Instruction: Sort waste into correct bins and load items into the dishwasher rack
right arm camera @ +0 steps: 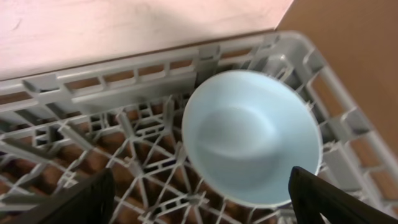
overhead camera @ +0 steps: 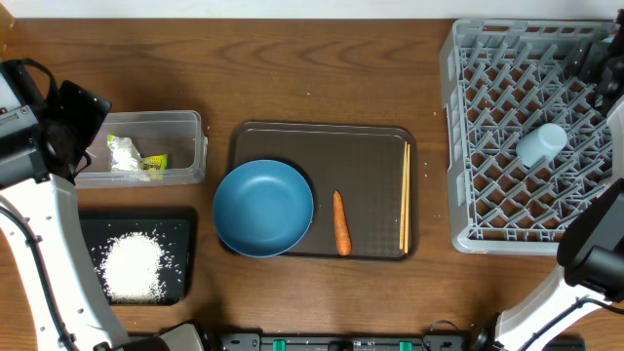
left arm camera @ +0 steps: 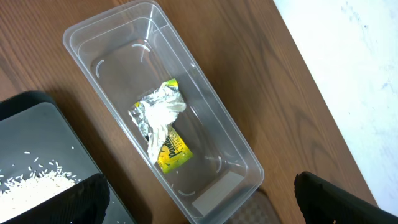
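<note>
The crumpled yellow-green and silver wrapper (overhead camera: pixel 136 157) (left arm camera: pixel 161 127) lies in the clear tub (overhead camera: pixel 190 146) (left arm camera: pixel 93 43). White rice (overhead camera: pixel 132 265) (left arm camera: pixel 31 182) is heaped in the black tray (overhead camera: pixel 180 234) (left arm camera: pixel 37 130). A dark-blue bowl (overhead camera: pixel 263 208), an orange carrot (overhead camera: pixel 341 222) and chopsticks (overhead camera: pixel 405 195) rest on the brown serving tray (overhead camera: pixel 370 146). A pale cup (overhead camera: pixel 539 144) lies in the grey rack (overhead camera: pixel 468 146) (right arm camera: pixel 124 124). A light-blue bowl (right arm camera: pixel 252 137) sits in a rack corner. My left gripper (overhead camera: pixel 80 119) (left arm camera: pixel 205 211) is open and empty above the tub's end. My right gripper (overhead camera: pixel 600 68) (right arm camera: pixel 199 208) is open above the light-blue bowl.
The table's far edge runs just behind the rack and well behind the tub. My arm bases stand at the front edge, well in from the corners. Bare wooden tabletop (overhead camera: pixel 322 58) lies behind the serving tray.
</note>
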Robot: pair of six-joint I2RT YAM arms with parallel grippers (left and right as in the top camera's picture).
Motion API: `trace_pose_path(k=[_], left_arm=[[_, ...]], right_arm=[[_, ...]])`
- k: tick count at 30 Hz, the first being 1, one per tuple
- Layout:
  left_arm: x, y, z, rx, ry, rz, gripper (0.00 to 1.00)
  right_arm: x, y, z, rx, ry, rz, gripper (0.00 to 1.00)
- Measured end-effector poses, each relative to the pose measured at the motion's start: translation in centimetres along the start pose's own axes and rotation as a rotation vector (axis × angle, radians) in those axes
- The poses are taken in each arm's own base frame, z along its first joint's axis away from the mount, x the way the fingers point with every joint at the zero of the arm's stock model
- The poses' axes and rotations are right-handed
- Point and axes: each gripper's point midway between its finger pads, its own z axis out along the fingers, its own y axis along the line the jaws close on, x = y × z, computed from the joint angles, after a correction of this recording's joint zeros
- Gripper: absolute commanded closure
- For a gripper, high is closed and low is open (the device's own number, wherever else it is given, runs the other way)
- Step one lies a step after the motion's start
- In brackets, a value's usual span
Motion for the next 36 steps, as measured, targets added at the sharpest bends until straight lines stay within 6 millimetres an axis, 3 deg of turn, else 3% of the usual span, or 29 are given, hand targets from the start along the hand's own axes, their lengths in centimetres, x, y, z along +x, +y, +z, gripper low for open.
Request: trace_pose_path(k=[5, 14, 17, 22, 31, 36], left_arm=[[0.0, 0.0, 0.0, 0.000, 0.000, 0.000, 0.02], [0.0, 0.0, 0.0, 0.000, 0.000, 0.000, 0.02], [0.0, 0.0, 0.0, 0.000, 0.000, 0.000, 0.02], [0.0, 0.0, 0.0, 0.000, 0.000, 0.000, 0.02], [0.0, 0.0, 0.0, 0.000, 0.000, 0.000, 0.02], [0.0, 0.0, 0.0, 0.000, 0.000, 0.000, 0.02]], right_arm=[[0.5, -0.2, 1.6, 0.013, -0.005, -0.040, 0.09], [6.4, -0.5, 5.8, 0.014, 0.139, -0.066, 0.13], [6.7, -0.9, 5.9, 0.017, 0.149, -0.072, 0.23], [7.4, -1.2, 5.8, 0.023, 0.179, -0.090, 0.52], [7.7, -1.7, 5.6, 0.055, 0.194, -0.057, 0.76], [6.4, -1.7, 4.7, 0.049, 0.163, 0.006, 0.92]])
